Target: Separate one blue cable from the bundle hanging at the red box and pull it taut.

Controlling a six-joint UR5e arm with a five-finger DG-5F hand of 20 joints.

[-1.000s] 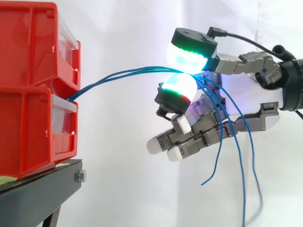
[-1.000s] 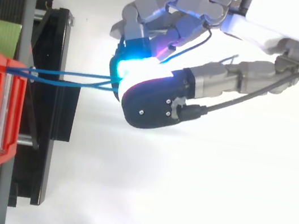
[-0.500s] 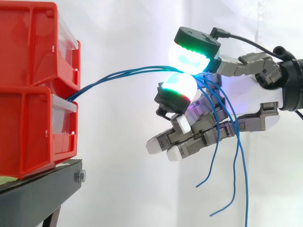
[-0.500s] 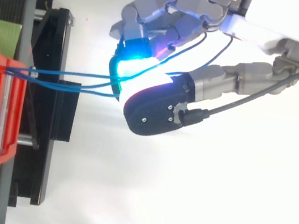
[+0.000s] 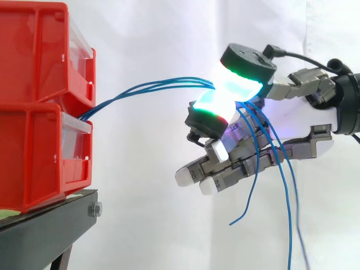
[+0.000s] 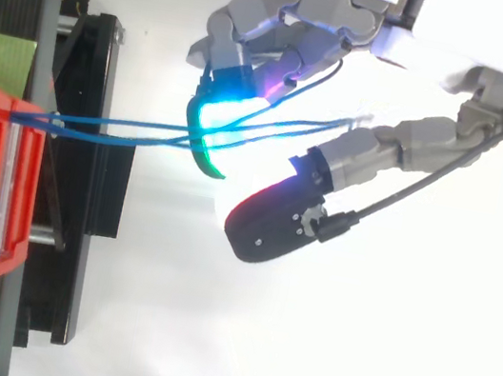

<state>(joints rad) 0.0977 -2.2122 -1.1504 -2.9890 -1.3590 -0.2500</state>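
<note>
Nearest the side camera is the thumb (image 6: 267, 225) of the hand (image 5: 306, 115). From above it stands clear of the glowing fingers (image 6: 208, 125), with open space between. From the side its pad seems to sit right on the pad below, but I trust the top view: the fingers are relaxed and apart, and they pinch nothing.

Just behind the thumb, the blue cables (image 5: 163, 83) lie draped across that glowing pad. They come out between the two red bins (image 5: 34, 84) on the black stand (image 5: 50, 216), arch over in a slack curve, cross the pad as a bundle and run on over the palm. Their loose ends (image 5: 254, 185) dangle below the hand, in front of the white curtain (image 5: 146, 197).

The strands look thin, light and limp, with smooth sheathing that will likely slip through a soft pinch. They lie close together, so one may drag its neighbours along. The best hold is probably on the open span between bins and pad, where the top view shows the strands slightly apart. There, take one strand squarely between thumb pad and finger pad.
</note>
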